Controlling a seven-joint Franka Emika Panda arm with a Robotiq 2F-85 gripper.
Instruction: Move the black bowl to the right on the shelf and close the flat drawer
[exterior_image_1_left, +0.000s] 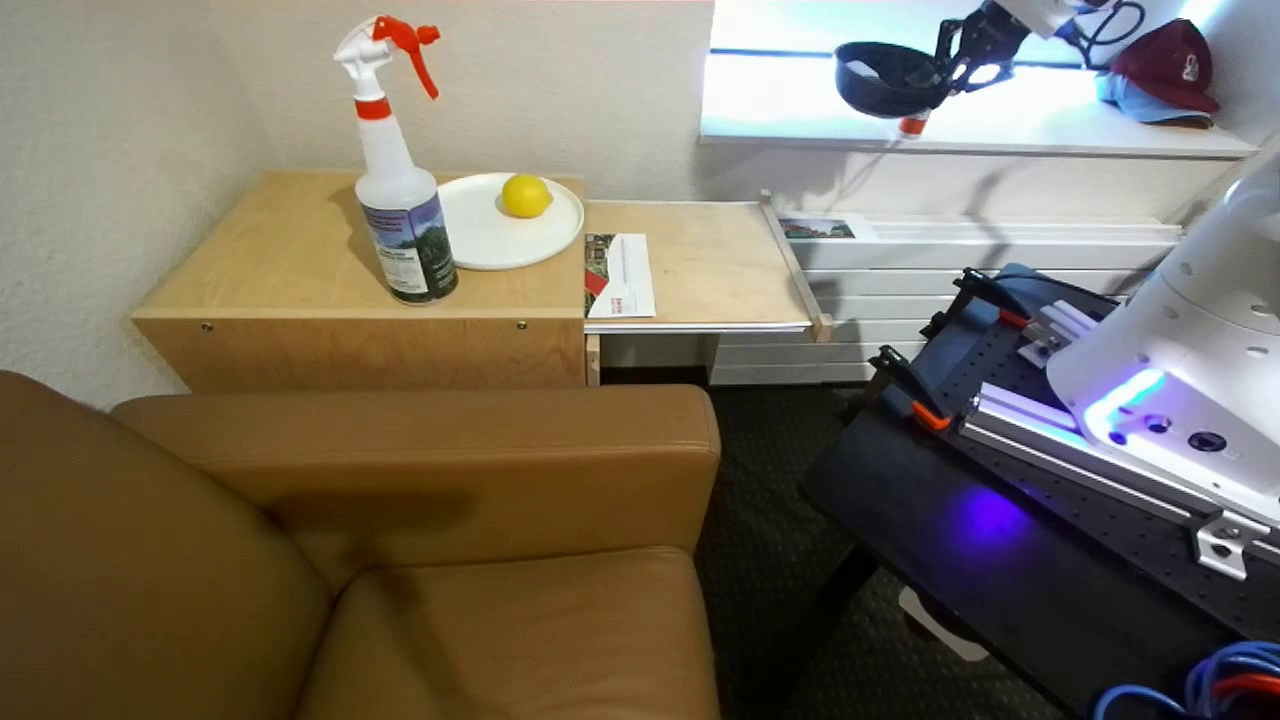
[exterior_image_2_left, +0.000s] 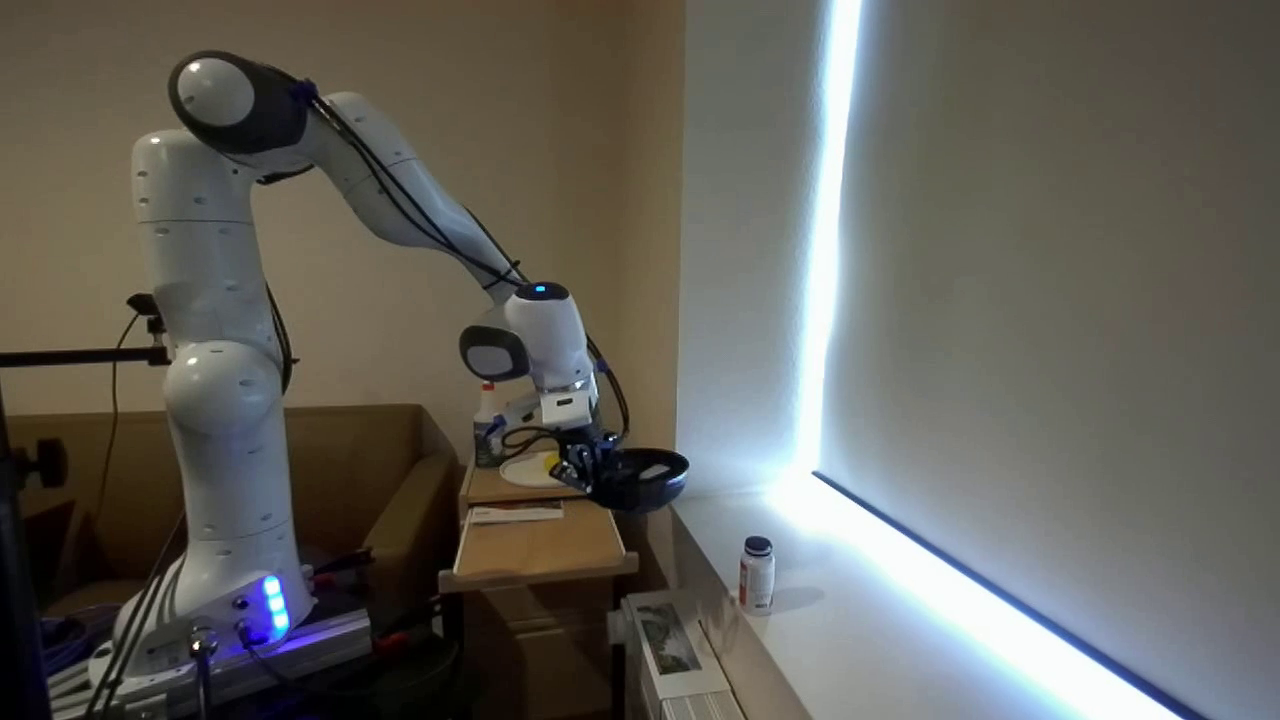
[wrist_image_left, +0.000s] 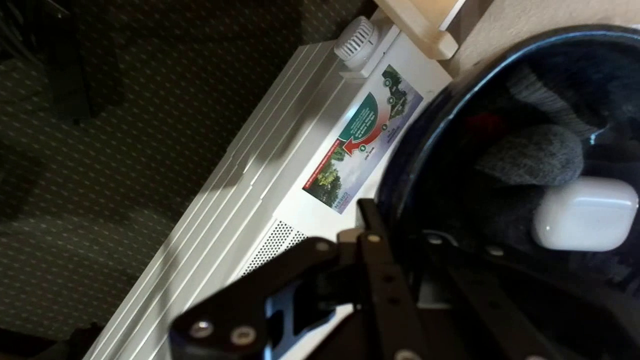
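Near the shelf (exterior_image_2_left: 870, 625), the gripper (wrist_image_left: 400, 220) — nearly closed — pinches the black bowl (exterior_image_1_left: 885, 92).

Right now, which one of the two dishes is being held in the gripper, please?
The black bowl: the gripper has it by the rim, in the air. The white plate instead rests on the light-wood cabinet top and carries a yellow fruit.

White arm (exterior_image_2_left: 205, 270) raised and crooked at the elbow (exterior_image_2_left: 237, 105); gripper (wrist_image_left: 397, 227) clamped in a grasp
The lower arm (exterior_image_2_left: 225, 450) stands nearly upright above its base (exterior_image_2_left: 215, 590), where a strip (exterior_image_2_left: 275, 602) glows blue; the forearm (exterior_image_2_left: 430, 215) slopes down from the elbow; the wrist (exterior_image_2_left: 550, 340) turns downward at its end, a small blue light (exterior_image_2_left: 540, 289) on top; the fingers (wrist_image_left: 376, 250) stand close, a narrow gap between.
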